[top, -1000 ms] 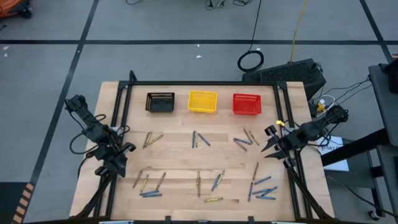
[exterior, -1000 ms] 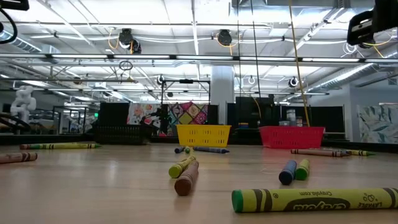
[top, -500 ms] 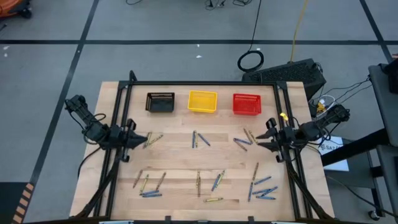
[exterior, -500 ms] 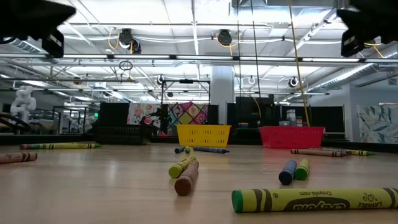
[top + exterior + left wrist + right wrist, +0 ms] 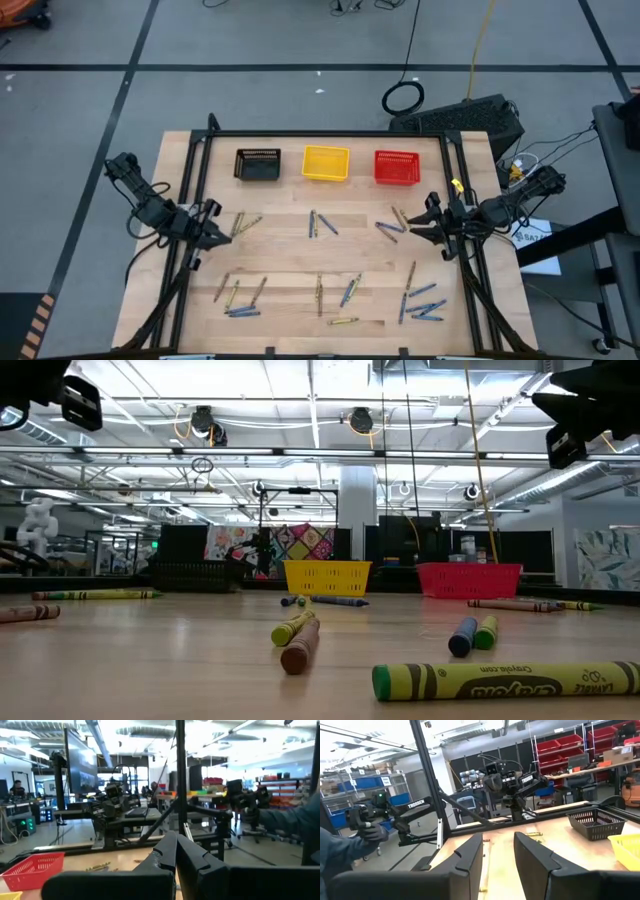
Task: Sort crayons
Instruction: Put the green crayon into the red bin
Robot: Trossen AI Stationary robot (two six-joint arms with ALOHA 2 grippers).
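Observation:
Several blue, olive-yellow and brown crayons lie flat and scattered on the wooden table (image 5: pixel 290 255): small groups at mid-table (image 5: pixel 320 224), left (image 5: pixel 243 224) and right (image 5: pixel 395 222), more along the near side (image 5: pixel 420 300). In the low view the nearest crayon (image 5: pixel 505 681) is yellow-green. My left gripper (image 5: pixel 218 230) hovers over the table's left rim, shut, its fingers together (image 5: pixel 175 857). My right gripper (image 5: pixel 418 224) hovers over the right rim, open and with nothing between its fingers (image 5: pixel 497 852). Both point toward the table's middle and touch nothing.
A black basket (image 5: pixel 257 164), a yellow basket (image 5: pixel 326 163) and a red basket (image 5: pixel 397 167) stand in a row along the far edge. Black frame rails (image 5: pixel 190 200) run along both table sides. A person's sleeve (image 5: pixel 337 852) shows beyond the table.
The left gripper has swung at the wrist from pointing toward the table's near edge round to pointing toward its middle, also moving toward the far edge; the right one, already pointing mostly inward, has turned a little. Neither has opened or shut. The crayons have not moved.

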